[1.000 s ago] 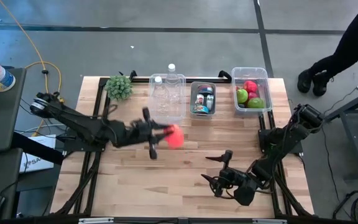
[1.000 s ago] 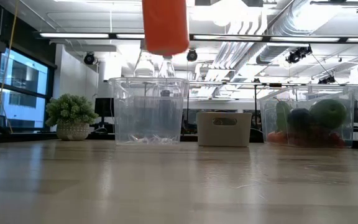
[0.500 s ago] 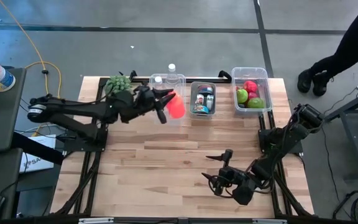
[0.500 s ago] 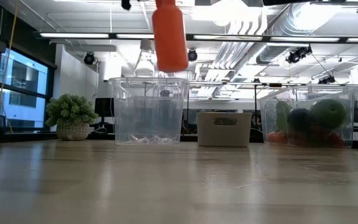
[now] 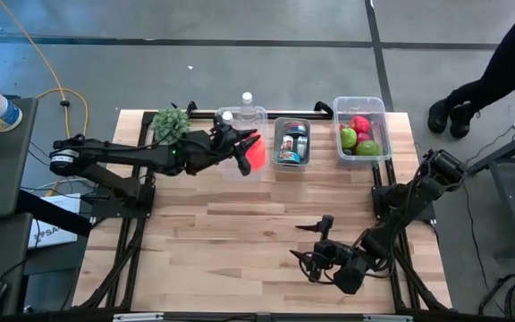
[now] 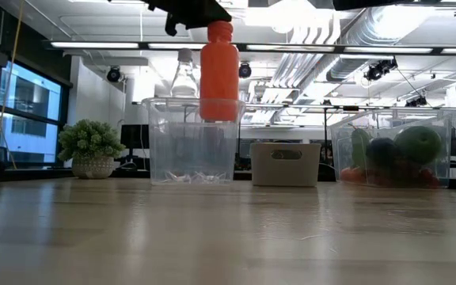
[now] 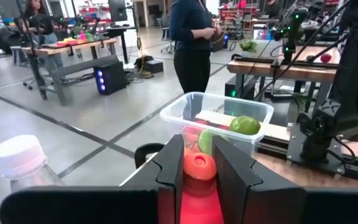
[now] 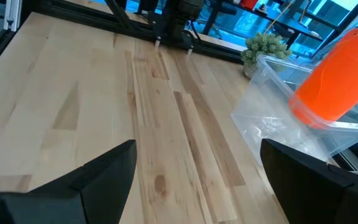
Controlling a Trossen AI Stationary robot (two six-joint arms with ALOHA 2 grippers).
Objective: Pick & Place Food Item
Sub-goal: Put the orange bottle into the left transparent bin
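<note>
One orange bottle (image 5: 255,152) is the thing in play, and the left gripper (image 5: 240,148) has its two fingers clamped on the neck just under the cap, which the left wrist view shows plainly, the cap (image 7: 198,166) sitting between the dark fingers (image 7: 169,169). Holding it by the neck lets the body hang upright below the gripper, so it can go straight down into a container; in the low view the bottle's (image 6: 219,73) lower end is already at about the rim of the clear bin (image 6: 193,141). Seen from above, with the table as a clock face, that bin (image 5: 242,121) sits at roughly 12 o'clock along the far edge, with clear water bottles (image 5: 248,100) standing in it, so it looks like the drinks bin and the natural place for this one. Just beside it, toward 1 o'clock, is a smaller tub of cans (image 5: 291,141), and farther round at about 2 o'clock a bin of apples and other fruit (image 5: 361,132); a small potted plant (image 5: 171,124) stands at 11 o'clock. My judgement is that the placing step is nearly done and what remains is lowering and letting go without knocking the water bottles. The right gripper (image 5: 314,243) waits low near 5 o'clock, well apart from the bins, with its fingers spread wide and nothing between them.
</note>
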